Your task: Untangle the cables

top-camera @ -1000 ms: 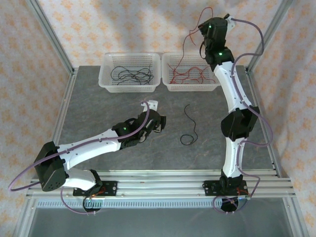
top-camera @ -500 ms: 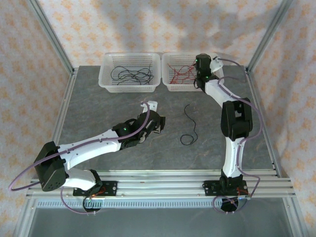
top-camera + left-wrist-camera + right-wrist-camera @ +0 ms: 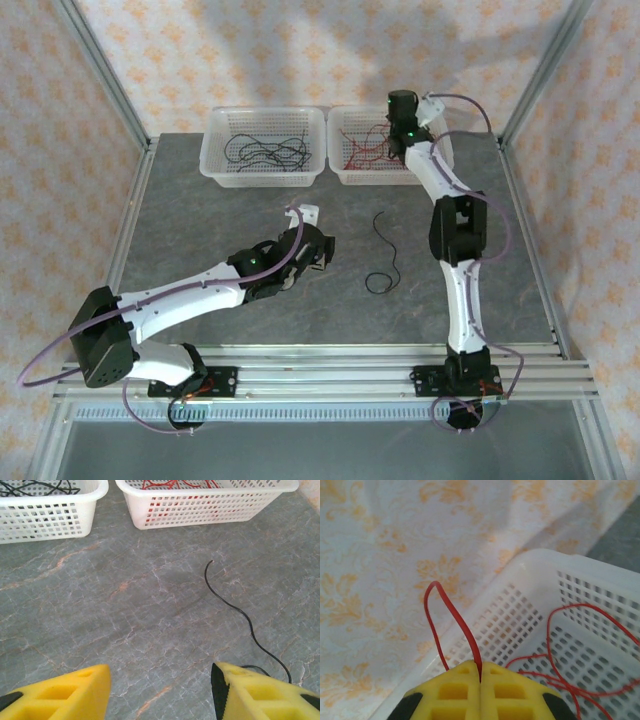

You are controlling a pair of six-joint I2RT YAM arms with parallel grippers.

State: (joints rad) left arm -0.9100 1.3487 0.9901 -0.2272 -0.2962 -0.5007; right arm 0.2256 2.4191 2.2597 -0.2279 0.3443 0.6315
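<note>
The right gripper (image 3: 480, 672) is clamping a red wire (image 3: 451, 611) above the red-wire basket (image 3: 530, 575) for sorting; the left gripper (image 3: 160, 680), jaws apart, is hovering near the black wire (image 3: 235, 607)

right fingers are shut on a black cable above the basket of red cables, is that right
No: the cable pinched in the right fingers is red, not black, as the right wrist view shows. The rest holds: they are shut above the basket of red cables.
</note>
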